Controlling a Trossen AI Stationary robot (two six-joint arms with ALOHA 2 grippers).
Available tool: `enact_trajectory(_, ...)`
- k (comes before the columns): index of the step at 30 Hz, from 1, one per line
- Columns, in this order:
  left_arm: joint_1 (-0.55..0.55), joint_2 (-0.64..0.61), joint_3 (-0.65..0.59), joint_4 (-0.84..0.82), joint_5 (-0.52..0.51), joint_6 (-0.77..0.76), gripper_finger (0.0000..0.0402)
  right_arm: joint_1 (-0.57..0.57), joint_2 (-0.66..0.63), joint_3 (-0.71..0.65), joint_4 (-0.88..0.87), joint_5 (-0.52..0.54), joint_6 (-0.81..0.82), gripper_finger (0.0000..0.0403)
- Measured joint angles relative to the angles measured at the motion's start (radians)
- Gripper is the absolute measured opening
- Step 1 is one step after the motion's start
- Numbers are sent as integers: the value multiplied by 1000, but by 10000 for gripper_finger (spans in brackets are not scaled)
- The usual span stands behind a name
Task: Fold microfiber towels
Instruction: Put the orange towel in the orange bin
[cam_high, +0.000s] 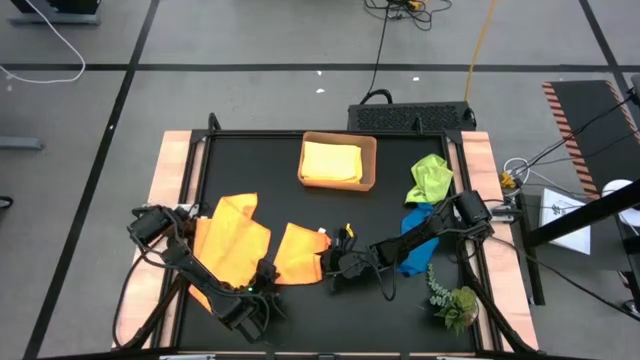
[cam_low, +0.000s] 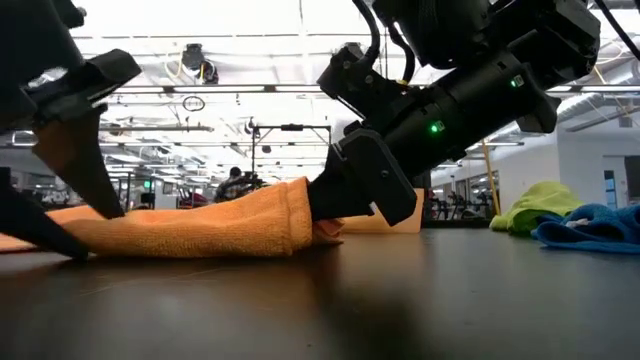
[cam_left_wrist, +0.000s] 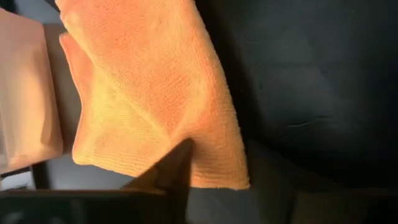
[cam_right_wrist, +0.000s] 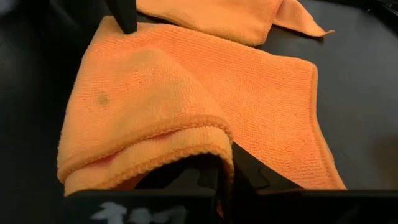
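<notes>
High view: the black table (cam_high: 290, 160) carries two orange towels side by side left of its centre. The larger orange towel (cam_high: 232, 245) lies toward 8 o'clock; the smaller orange towel (cam_high: 298, 254) lies just beside it, toward the centre. A yellow towel (cam_high: 331, 162) sits folded inside the tan tray (cam_high: 370, 165) at 12 o'clock. The lime green towel (cam_high: 431, 178) is bunched at 2 o'clock, with the blue towel (cam_high: 413, 240) touching it at 3 o'clock. A plant sprig (cam_high: 453, 300) lies at 5 o'clock.

The right gripper (cam_high: 338, 262) is at the 3 o'clock edge of the smaller orange towel. Right wrist view: its jaws are pressed together on a doubled-over edge of that towel (cam_right_wrist: 186, 99), with the fold rolled over the fingers (cam_right_wrist: 211, 177). Low view: the same gripper (cam_low: 345, 215) pinches the towel edge (cam_low: 200, 230) right at the table surface.

The left gripper (cam_high: 262, 280) is at the 6 o'clock corner of the smaller orange towel. Left wrist view: one dark finger (cam_left_wrist: 168, 174) rests against the towel corner (cam_left_wrist: 155, 93). The jaws appear part-way spread; whether they grip the cloth cannot be told.
</notes>
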Motion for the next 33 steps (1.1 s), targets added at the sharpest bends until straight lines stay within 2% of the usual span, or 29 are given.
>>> enact_trajectory(4,10,2,-2,-6,-2,9,36,0,0,0,-8,0,-5,4)
enact_trajectory(6,14,0,0,-16,-4,10,14,0,0,0,-8,0,-10,4)
enact_trajectory(13,16,-111,0,-27,-60,15,6,0,-15,0,-38,2,-53,4)
enact_trajectory(22,55,-410,3,-16,-237,155,4,1,-217,0,-237,8,-53,4)
enact_trajectory(25,112,-502,3,-13,-272,218,3,-9,-301,0,-307,17,-57,4)
enact_trajectory(28,198,-574,3,2,-279,287,3,-23,-385,0,-376,71,-72,4)
enact_trajectory(33,394,-644,3,97,-218,455,2,-72,-506,0,-460,112,-110,3)
